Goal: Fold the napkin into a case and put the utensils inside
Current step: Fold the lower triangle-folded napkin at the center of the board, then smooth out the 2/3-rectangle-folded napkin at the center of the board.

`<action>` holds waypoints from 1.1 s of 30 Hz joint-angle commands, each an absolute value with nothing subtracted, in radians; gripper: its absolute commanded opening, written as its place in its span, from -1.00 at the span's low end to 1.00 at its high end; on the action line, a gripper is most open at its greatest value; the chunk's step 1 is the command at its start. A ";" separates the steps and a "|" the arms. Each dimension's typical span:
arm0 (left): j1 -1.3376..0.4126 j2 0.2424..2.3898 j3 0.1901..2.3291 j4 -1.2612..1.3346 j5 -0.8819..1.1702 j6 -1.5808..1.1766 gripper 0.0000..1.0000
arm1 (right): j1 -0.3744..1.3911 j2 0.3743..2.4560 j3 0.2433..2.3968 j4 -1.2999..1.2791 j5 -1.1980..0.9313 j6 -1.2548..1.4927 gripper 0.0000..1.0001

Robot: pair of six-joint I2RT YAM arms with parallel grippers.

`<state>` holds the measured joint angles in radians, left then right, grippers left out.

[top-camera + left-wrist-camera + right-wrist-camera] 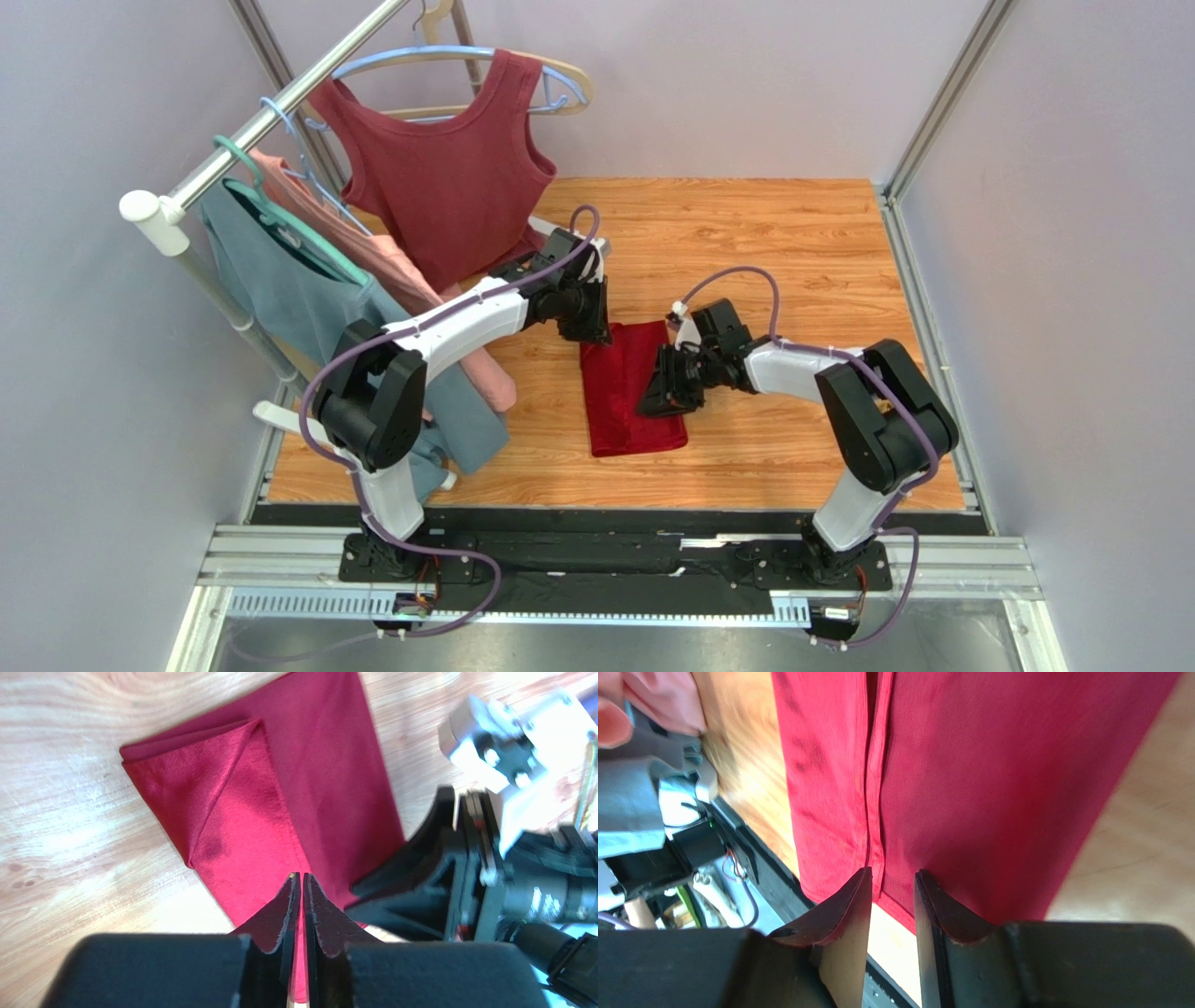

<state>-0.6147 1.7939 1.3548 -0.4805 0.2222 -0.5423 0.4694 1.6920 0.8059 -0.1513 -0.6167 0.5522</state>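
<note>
The crimson napkin (631, 389) lies folded into a narrow oblong on the wooden table; it also shows in the left wrist view (281, 791), one corner turned over in a triangle, and in the right wrist view (990, 777). My left gripper (589, 319) is at its far left corner; its jaws (302, 876) are shut to a hairline gap just above the cloth, with no cloth seen drawn up between them. My right gripper (671, 385) is at the napkin's right edge, open a little and empty, with its tips (892, 878) over the hemmed end. No utensils are in view.
A clothes rail (267, 119) stands at the back left, bearing a maroon sleeveless top (449, 161), a teal garment (288, 287) and a pink one (421, 287) that hang beside the left arm. Grey walls close in both sides. A black rail (617, 525) runs along the near edge.
</note>
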 commanded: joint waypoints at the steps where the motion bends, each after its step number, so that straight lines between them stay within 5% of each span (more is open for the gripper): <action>1: -0.640 1.819 1.335 -0.477 0.249 -0.565 -0.78 | 0.502 1.638 0.782 -0.051 -0.643 0.610 -0.35; 12: -0.850 1.413 0.954 -0.186 0.110 -0.384 -0.07 | 0.434 1.597 0.813 -0.192 -0.574 0.578 -0.63; 18: -1.037 1.506 1.011 -0.304 -0.063 -0.131 0.01 | 0.414 1.627 0.824 -0.167 -0.613 0.587 -0.59; 33: -1.135 1.658 1.072 -0.417 -0.152 0.035 0.13 | 0.411 1.664 0.810 -0.132 -0.640 0.594 -0.53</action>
